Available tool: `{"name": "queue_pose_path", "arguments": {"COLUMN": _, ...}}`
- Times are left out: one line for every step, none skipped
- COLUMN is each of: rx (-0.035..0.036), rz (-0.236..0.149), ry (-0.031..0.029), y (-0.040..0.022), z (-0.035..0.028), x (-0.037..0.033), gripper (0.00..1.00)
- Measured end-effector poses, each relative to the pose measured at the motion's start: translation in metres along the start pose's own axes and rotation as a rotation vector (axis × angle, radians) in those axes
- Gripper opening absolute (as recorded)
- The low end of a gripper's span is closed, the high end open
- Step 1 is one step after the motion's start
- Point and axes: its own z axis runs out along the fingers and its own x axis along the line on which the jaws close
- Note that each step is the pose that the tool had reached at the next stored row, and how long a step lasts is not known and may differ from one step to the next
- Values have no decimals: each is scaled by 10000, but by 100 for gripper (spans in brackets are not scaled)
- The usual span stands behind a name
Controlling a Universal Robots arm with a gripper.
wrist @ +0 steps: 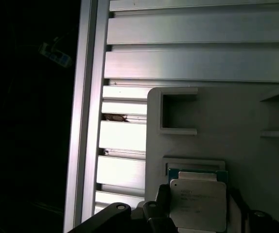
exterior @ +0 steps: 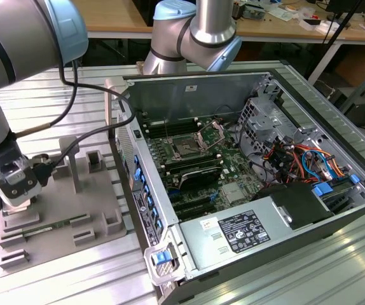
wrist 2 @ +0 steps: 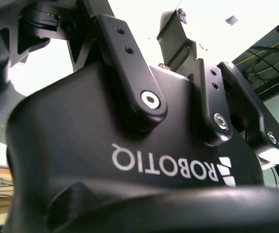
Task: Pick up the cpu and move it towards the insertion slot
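You have the gripper (exterior: 7,190) low over the grey fixture plate (exterior: 61,210), on the near part of the slatted aluminium table (exterior: 42,95) at the exterior view's left. In the first wrist view its dark fingers (wrist: 158,216) press against two opposite edges of the cpu (wrist: 198,201), pinching it. The cpu sits silver top up at its pocket in the plate, with a green rim showing along one edge. Whether it is clear of the pocket cannot be told. Well apart, farther back and toward the exterior view's right, the open computer case (exterior: 195,95) lies on the table. The insertion slot (exterior: 187,147) is on its motherboard, dark centre exposed.
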Motion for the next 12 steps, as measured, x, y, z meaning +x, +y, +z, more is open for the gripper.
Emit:
{"name": "queue_pose_path", "arguments": {"rx": -1, "rz": 0, "ry": -1, "y": 0, "z": -6, "x": 0, "gripper": 55}}
{"name": "queue_pose_path", "arguments": {"rx": -1, "rz": 0, "ry": 0, "y": 0, "z": -10, "x": 0, "gripper": 55}}
{"name": "queue_pose_path", "arguments": {"rx": 0, "rz": 0, "ry": 0, "y": 1, "z": -14, "x": 0, "gripper": 55}}
{"name": "queue_pose_path", "arguments": {"rx": 0, "rz": 0, "ry": 0, "y": 1, "z": -20, "x": 0, "gripper": 55}}
{"name": "queue_pose_path", "arguments": {"rx": 0, "rz": 0, "ry": 1, "y": 1, "z": -25, "x": 0, "gripper": 55}}
{"name": "queue_pose_path", "arguments": {"rx": 0, "rz": 0, "ry": 0, "y": 1, "z": -31, "x": 0, "gripper": 55}}
{"name": "queue_pose_path", "arguments": {"rx": 0, "rz": 0, "ry": 1, "y": 1, "z": -36, "x": 0, "gripper": 55}}
{"name": "queue_pose_path", "arguments": {"rx": 0, "rz": 0, "ry": 0, "y": 2, "z": -43, "x": 0, "gripper": 55}}
{"name": "queue_pose_path", "arguments": {"rx": -1, "rz": 0, "ry": 0, "y": 2, "z": -47, "x": 0, "gripper": 55}}
{"name": "queue_pose_path", "arguments": {"rx": 0, "rz": 0, "ry": 0, "y": 2, "z": -53, "x": 0, "gripper": 55}}
{"name": "queue_pose_path", "arguments": {"rx": -1, "rz": 0, "ry": -1, "y": 3, "z": -62, "x": 0, "gripper": 55}}
{"name": "queue_pose_path", "arguments": {"rx": 0, "rz": 0, "ry": -1, "y": 3, "z": -66, "x": 0, "gripper": 55}}
